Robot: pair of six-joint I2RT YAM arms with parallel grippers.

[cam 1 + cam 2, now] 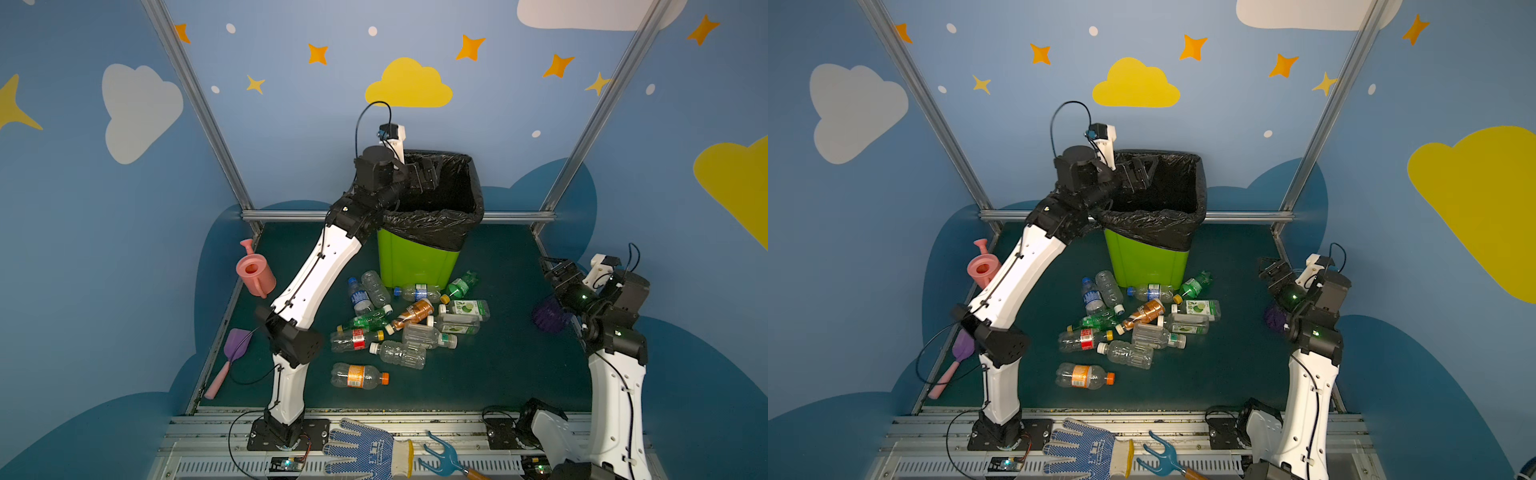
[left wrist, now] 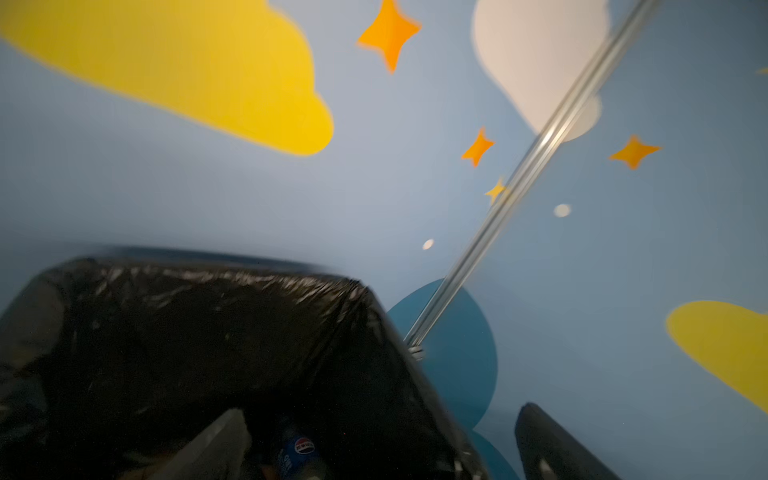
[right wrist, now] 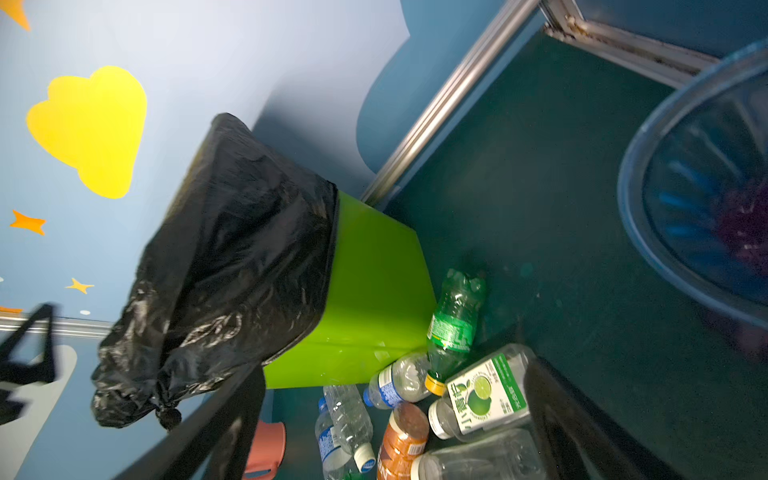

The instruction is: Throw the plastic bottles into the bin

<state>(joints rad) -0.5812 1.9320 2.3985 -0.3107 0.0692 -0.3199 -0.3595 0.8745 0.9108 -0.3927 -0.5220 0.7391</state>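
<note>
The left end effector (image 1: 429, 172) was held open over the bin (image 1: 415, 262) at 12 o'clock. The right end effector (image 1: 559, 269) was held open at 3 o'clock.

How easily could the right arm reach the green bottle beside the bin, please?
Probably yes: the right gripper is open, and only bare mat lies between it and the green bottle by the bin.

The white-and-black left arm (image 1: 316, 274) stretches up and forward with a bent elbow. Its black left gripper (image 1: 428, 171) is held high, jaws spread wide, holding nothing. The white-and-black right arm (image 1: 615, 382) is folded low, and its black right gripper (image 1: 557, 268) has its jaws equally wide apart and empty.
</note>
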